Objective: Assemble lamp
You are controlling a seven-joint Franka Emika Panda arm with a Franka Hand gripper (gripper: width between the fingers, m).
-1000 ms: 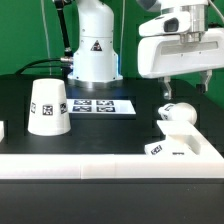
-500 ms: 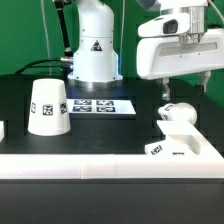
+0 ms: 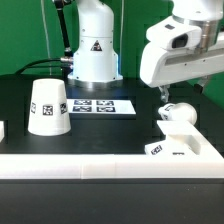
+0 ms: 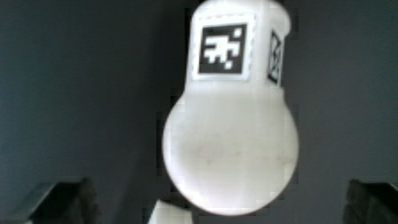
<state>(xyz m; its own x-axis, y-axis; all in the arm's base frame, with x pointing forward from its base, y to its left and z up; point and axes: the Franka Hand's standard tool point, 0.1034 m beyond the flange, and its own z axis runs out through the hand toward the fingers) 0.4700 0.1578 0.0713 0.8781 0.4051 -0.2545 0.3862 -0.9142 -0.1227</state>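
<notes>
The white bulb rests on the black table just behind the flat white base at the exterior view's right, its round head showing. My gripper hangs just above the bulb, open and empty, one finger on each side. In the wrist view the bulb fills the middle, tag end far and round head near. The dark fingertips stand wide apart at both edges, and my gripper straddles the round head without touching it. The cone-shaped shade stands at the exterior view's left, narrow end up.
The marker board lies on the black table between the shade and the base. The white robot pedestal stands behind it. A white ledge runs along the front. A small white piece shows at the left edge.
The hand has turned but stayed in about the same spot, above the bulb. The fingers stay open around the bulb. The bulb, base and shade have not moved.
</notes>
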